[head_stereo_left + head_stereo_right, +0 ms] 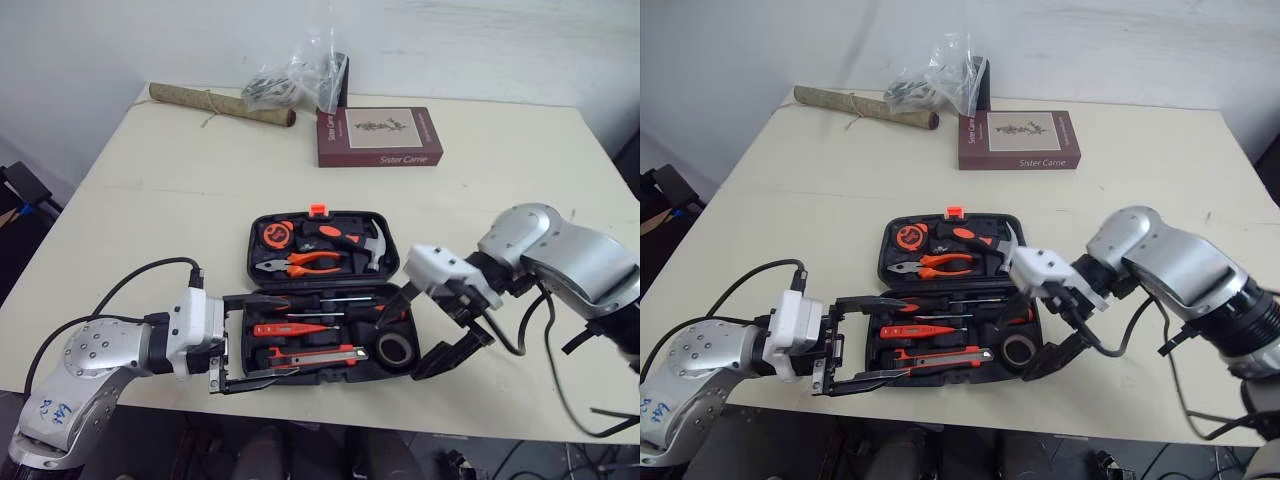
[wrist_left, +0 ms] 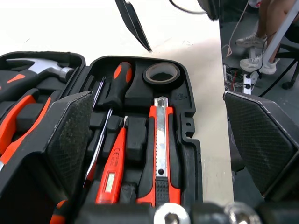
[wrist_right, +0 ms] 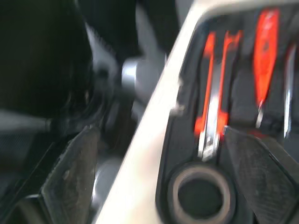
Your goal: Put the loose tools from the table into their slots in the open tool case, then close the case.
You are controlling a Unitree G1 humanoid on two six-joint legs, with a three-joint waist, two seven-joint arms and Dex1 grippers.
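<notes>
**Closing stage of the tool-packing task.** The pale bench point(image 1: 150, 200) carried the open tool case point(image 1: 254, 240) near its front edge and, well beyond it, a maroon book point(image 1: 380, 137). The left hand point(image 1: 255, 338) sat at the left end of the case's near half, its 2 fingers spread, 1 over the hinge side and 1 outside the front wall. The right hand point(image 1: 428, 328), likewise spread and gripping nothing, hovered at the right end beside the tape roll point(image 1: 397, 348). The hammer point(image 1: 350, 238), pliers point(image 1: 305, 264) and utility knife point(image 1: 310, 355) sat in their slots. No loose tool was seen on the bench, so closing appeared to be the step in hand. To do it well, both hands should lift the near half evenly from its ends, swing it about the hinge without jolting tools loose, then press until the orange latch point(image 1: 318, 210) caught. The book's cover read "Sister Carrie"; no brand was legible on the case
</notes>
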